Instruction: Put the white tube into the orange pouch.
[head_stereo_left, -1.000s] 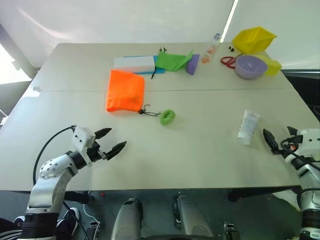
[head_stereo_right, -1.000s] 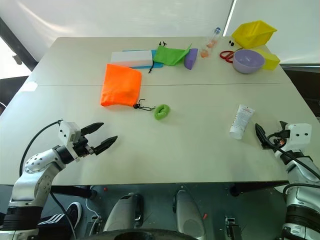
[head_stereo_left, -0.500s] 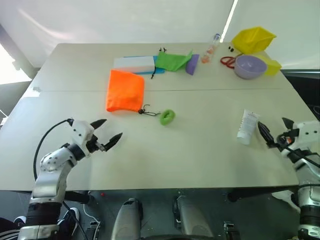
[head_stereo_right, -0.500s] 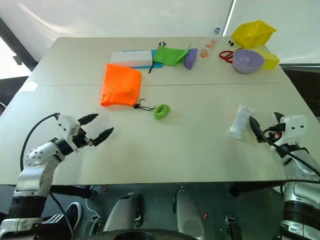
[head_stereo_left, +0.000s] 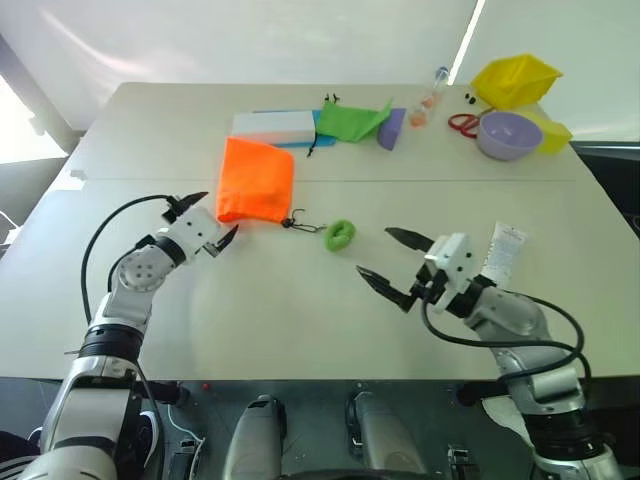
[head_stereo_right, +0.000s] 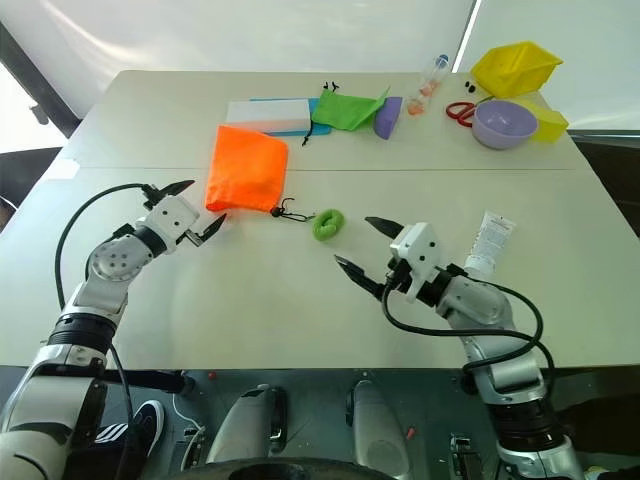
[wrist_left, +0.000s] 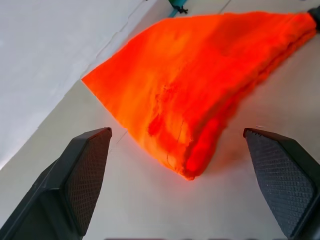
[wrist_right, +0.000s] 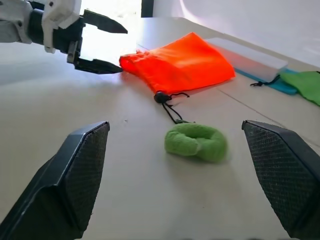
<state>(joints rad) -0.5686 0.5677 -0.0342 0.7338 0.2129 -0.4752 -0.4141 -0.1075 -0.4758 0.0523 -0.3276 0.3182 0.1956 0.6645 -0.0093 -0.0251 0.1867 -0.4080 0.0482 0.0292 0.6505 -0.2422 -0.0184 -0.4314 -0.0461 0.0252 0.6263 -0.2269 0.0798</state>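
The orange pouch lies flat left of the table's middle. Its dark cord runs to a green ring. My left gripper stands open just short of the pouch's near left corner, and in the left wrist view that corner sits between the fingers without touching them. The white tube lies on the right of the table. My right gripper is open and empty at mid-table, left of the tube, pointing toward the green ring and the pouch.
Along the far edge stand a long white box, a green pouch, a purple block, a clear bottle, red scissors, a purple bowl and a yellow basket.
My right gripper has swung left from the table's right edge, past the tube, to mid-table. My left gripper has moved forward to the pouch's near corner and rolled. Both stay open.
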